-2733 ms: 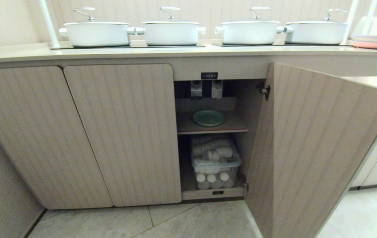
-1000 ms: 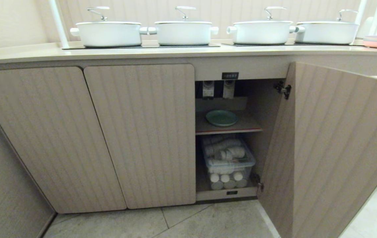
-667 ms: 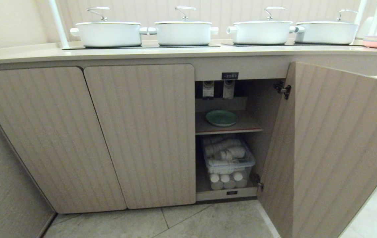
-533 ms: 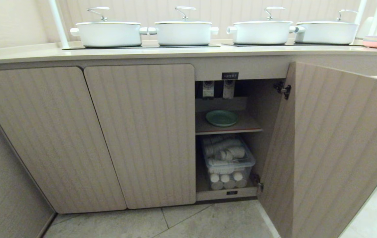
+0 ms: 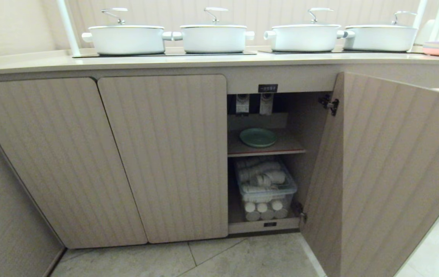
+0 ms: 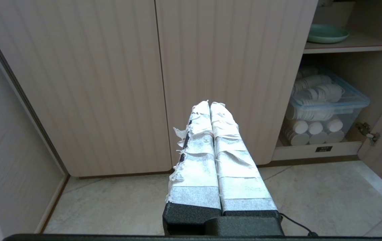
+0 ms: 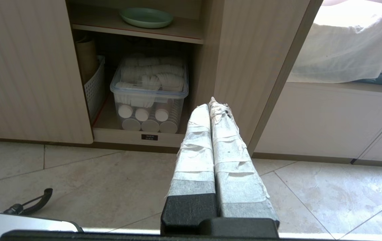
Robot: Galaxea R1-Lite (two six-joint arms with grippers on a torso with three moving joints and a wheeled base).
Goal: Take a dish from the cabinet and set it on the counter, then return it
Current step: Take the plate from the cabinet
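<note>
**potwatcher:** Dish (image 5: 258, 137) sits flat on the upper shelf (image 5: 281, 148) of the cabinet (image 5: 389, 161), door swung wide — nothing lifted yet, so the robot looks to be at the very first step.

**binlid:** Yep. Left hand (image 6: 209, 104) and right hand (image 7: 210, 103) both hang low in front, fingers pressed together, holding nothing. Right one faces the opening, well short of the shelf.

**potwatcher:** So next move probably calls for spreading those fingers and reaching in above the clear tub (image 5: 266, 188) — then up to the tabletop (image 5: 204, 59), in front of the white pots (image 5: 213, 37).
</note>
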